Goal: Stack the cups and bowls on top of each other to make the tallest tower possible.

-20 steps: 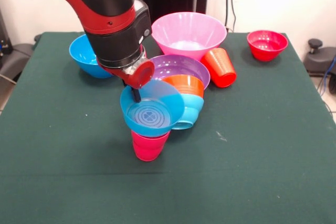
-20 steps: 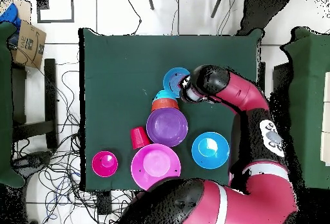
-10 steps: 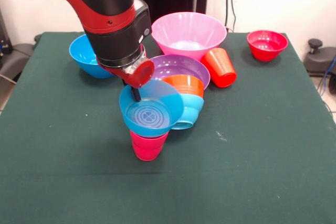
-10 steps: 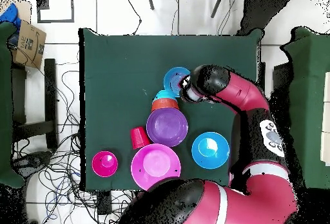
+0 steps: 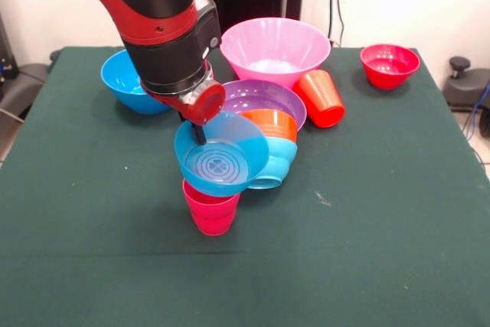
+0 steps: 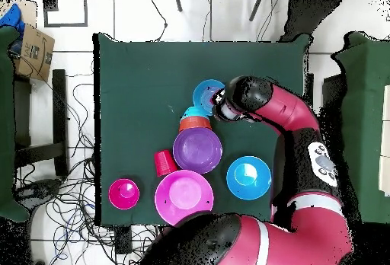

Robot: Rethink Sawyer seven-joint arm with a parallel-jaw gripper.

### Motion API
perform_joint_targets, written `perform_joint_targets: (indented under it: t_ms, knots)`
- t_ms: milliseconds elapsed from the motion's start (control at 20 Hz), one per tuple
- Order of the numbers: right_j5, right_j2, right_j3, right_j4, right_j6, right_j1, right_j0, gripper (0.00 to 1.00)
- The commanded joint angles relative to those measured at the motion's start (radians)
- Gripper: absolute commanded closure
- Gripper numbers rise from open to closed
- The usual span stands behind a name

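My gripper [image 5: 198,136] is shut on the far rim of the small blue bowl [image 5: 222,157], which hangs tilted toward the camera just above the upright pinkish-red cup [image 5: 210,207]. Whether bowl and cup still touch I cannot tell. Right behind them the orange bowl [image 5: 269,122] sits nested in the light-blue bowl [image 5: 279,160], leaning against the shallow purple bowl [image 5: 260,97]. From overhead, the small blue bowl [image 6: 206,94] shows beside the arm's wrist.
The large pink bowl [image 5: 276,49] stands behind the purple one. The orange-red cup [image 5: 321,98] lies on its side to their right. A small red bowl [image 5: 390,64] sits at the far right corner and a deep blue bowl [image 5: 122,82] at the far left.
The small blue bowl has risen slightly with the gripper, and more of the pinkish-red cup's rim now shows beneath it.
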Motion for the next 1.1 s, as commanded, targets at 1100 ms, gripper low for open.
perform_joint_targets:
  t_ms: [1100]
  knots:
    - [-0.011, 0.051, 0.045, -0.014, 0.052, 0.032, 0.025, 1.0]
